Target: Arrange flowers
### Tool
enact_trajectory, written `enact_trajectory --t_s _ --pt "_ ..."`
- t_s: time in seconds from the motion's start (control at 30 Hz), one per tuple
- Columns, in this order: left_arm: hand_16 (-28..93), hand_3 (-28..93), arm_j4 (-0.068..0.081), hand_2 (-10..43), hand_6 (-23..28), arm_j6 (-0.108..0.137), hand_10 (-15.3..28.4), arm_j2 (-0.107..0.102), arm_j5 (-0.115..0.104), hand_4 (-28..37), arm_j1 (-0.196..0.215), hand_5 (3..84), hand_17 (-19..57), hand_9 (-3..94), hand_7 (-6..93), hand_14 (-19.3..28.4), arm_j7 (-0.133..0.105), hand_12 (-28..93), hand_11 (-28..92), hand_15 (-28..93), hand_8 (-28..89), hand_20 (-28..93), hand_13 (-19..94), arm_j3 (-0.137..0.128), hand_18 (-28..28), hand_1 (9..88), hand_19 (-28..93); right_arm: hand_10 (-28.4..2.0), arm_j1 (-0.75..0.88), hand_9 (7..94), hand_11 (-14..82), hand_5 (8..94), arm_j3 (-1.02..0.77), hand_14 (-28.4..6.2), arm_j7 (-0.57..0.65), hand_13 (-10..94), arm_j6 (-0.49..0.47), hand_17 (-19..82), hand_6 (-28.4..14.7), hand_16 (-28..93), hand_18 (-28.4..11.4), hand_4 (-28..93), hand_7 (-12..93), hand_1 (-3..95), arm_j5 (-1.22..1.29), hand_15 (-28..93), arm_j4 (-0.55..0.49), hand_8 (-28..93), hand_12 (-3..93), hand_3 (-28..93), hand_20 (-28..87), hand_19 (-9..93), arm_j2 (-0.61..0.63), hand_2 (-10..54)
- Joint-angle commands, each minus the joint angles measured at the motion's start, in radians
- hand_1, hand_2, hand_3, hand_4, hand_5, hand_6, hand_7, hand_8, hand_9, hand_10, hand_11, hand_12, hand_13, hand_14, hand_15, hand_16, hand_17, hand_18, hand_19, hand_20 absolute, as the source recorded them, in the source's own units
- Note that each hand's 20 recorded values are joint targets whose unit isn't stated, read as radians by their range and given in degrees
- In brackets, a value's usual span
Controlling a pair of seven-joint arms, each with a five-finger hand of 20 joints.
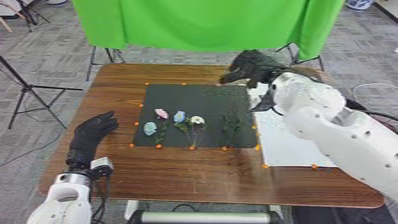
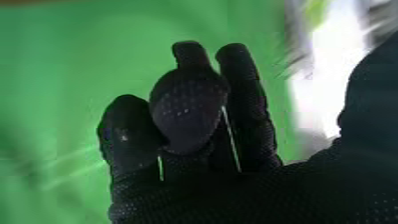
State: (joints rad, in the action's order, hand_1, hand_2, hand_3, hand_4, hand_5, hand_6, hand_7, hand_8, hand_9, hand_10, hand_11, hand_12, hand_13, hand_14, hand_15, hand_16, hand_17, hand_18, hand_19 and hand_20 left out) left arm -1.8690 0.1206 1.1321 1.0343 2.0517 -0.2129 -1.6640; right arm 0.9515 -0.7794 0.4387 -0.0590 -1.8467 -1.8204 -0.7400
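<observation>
Since flowers (image 1: pixel 179 116) are probably handling light, bendy and petal-fragile, I'd be pinching stems (image 1: pixel 194 134) midway; right hand's (image 1: pixel 253 65) fingers sitting partly spread, left hand's (image 1: pixel 87 135) hanging loose.

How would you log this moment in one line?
flowers: lying on dark mat | right hand: raised, far side of table | left hand: open, left side of table

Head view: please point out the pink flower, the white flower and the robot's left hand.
Pink flower (image 1: pixel 161 113), head view, on its bloom.
White flower (image 1: pixel 197 120), head view, on its bloom.
Left hand (image 1: pixel 91 132), head view, on its palm area.
</observation>
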Motion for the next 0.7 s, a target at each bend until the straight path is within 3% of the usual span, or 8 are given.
enact_trajectory --t_s 0.03,0.23,0.7 --pt "1 70 -0.001 -6.0 1.8 -0.002 12.8 0.015 0.004 -24.8 0.028 49.9 5.4 48.2 17.5 16.7 0.011 11 19 25 -8 20 38 0.006 13.4 24.6 12 -17.0 0.164 51.0 6.9 46.9 -0.26 -6.7 0.166 81 -0.012 53 -2.8 31 -18.2 -14 11 20.1 -0.036 62 0.155 -6 19.8 65 54 93 0.1 -9.5" --pt "1 70 -0.005 -5.8 1.8 0.005 12.7 0.012 0.001 -24.8 0.027 49.8 5.4 48.2 17.4 16.7 0.008 11 19 25 -8 20 38 0.0 13.4 24.9 12 -16.9 0.23 50.4 6.7 46.6 -0.31 -6.9 0.203 80 -0.038 53 -2.8 31 -18.3 -14 11 20.7 -0.026 62 0.204 -5 19.9 64 53 93 0.118 -9.5" --pt "1 70 -0.008 -5.6 1.8 -0.005 12.7 0.016 0.003 -24.7 0.031 49.8 5.2 48.1 17.5 16.6 0.016 11 19 25 -8 20 38 0.003 13.6 25.1 12 -16.3 0.303 54.3 8.1 49.6 -0.306 -6.7 0.224 81 -0.058 53 -2.0 29 -18.3 -15 13 24.7 -0.046 63 0.243 -6 20.0 66 53 93 0.112 -9.5"
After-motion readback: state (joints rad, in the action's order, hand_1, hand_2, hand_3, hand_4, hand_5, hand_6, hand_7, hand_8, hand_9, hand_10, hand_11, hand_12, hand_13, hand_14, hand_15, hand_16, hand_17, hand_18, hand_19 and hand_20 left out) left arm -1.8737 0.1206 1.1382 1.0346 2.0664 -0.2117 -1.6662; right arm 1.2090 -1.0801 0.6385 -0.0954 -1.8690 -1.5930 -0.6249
